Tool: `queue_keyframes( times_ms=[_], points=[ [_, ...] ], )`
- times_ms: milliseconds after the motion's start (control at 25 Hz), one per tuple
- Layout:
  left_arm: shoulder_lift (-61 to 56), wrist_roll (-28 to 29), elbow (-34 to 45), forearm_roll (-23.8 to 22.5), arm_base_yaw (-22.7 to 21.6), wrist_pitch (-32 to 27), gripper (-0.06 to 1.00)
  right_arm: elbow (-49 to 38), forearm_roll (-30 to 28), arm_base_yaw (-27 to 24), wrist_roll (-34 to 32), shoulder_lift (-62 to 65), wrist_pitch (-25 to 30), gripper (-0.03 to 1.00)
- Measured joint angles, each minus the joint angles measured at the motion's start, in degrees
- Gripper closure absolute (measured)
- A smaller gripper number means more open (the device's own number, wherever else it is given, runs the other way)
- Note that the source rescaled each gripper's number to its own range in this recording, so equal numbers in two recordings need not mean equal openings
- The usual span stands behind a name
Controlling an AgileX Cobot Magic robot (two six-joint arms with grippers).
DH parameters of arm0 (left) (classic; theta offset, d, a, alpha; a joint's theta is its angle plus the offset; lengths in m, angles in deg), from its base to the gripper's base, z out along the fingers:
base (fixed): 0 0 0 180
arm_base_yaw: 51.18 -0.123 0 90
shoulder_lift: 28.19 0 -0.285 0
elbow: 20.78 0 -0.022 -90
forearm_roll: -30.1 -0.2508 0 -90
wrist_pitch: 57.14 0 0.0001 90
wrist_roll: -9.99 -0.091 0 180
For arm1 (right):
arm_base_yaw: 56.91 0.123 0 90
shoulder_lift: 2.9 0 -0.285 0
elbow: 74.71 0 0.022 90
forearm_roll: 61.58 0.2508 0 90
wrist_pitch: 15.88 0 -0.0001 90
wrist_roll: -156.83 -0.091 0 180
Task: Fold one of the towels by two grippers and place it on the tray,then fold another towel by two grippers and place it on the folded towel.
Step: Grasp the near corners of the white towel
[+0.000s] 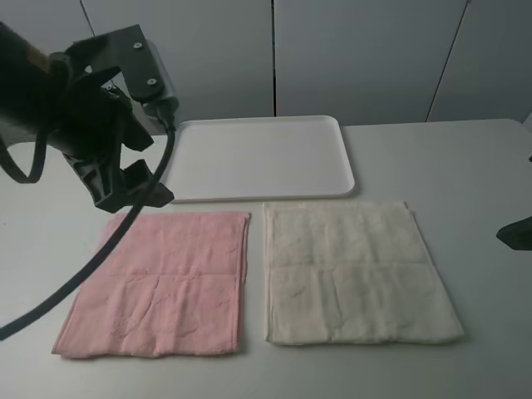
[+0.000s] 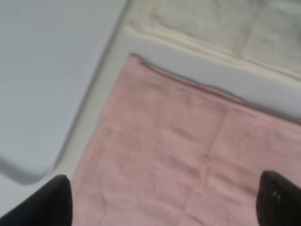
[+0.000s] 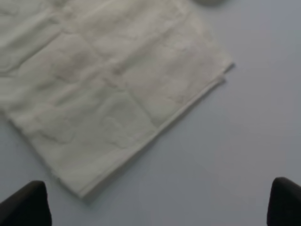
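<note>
So, you have two towels, one tray and two grippers. The pink towel (image 1: 162, 283) and the cream towel (image 1: 357, 274) lie spread flat on the table (image 1: 465, 166), side by side with a thin gap between, just in front of the white tray (image 1: 258, 158). Your left gripper (image 1: 125, 187) hangs over the pink towel's far corner, spread wide and gripping nothing. Your right gripper (image 3: 155, 207) is spread wide too, near a cream corner. The left arm hides only a bit of the tray's left end. The high view cuts off most of the right gripper. Both wrist views are blurry.
</note>
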Motion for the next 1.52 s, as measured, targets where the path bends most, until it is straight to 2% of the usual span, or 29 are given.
queue_keyframes(
  times_ms=[280,520,920,1080,1240,1520],
  points=[
    [12.42,0.0,-3.43,-2.0,13.27,0.2,-0.05,0.0,-1.48,2.98,3.32,-6.69,-0.37,-0.03],
    [19.16,0.0,-3.92,-2.02,20.6,1.04,-0.05,-2.01,-5.17,4.26,4.61,-10.38,-2.06,-0.03],
    [26.2,0.64,-3.92,-2.22,26.32,2.38,-0.05,-4.11,-5.41,4.48,5.7,-11.51,-5.63,-0.03],
    [27.99,4.13,-4.01,-5.66,27.93,2.93,-0.05,-7.26,-5.41,4.48,7.16,-11.51,-7.09,-0.03],
    [28.8,5.8,-4.01,-8.13,28.07,3.84,-0.05,-9.2,-5.41,4.48,8.73,-11.51,-8.6,-0.03],
    [28.8,6.02,-4.01,-8.36,28.07,5.83,-0.05,-12.1,-2.96,4.48,12.05,-11.51,-10.48,-0.03]
  ],
)
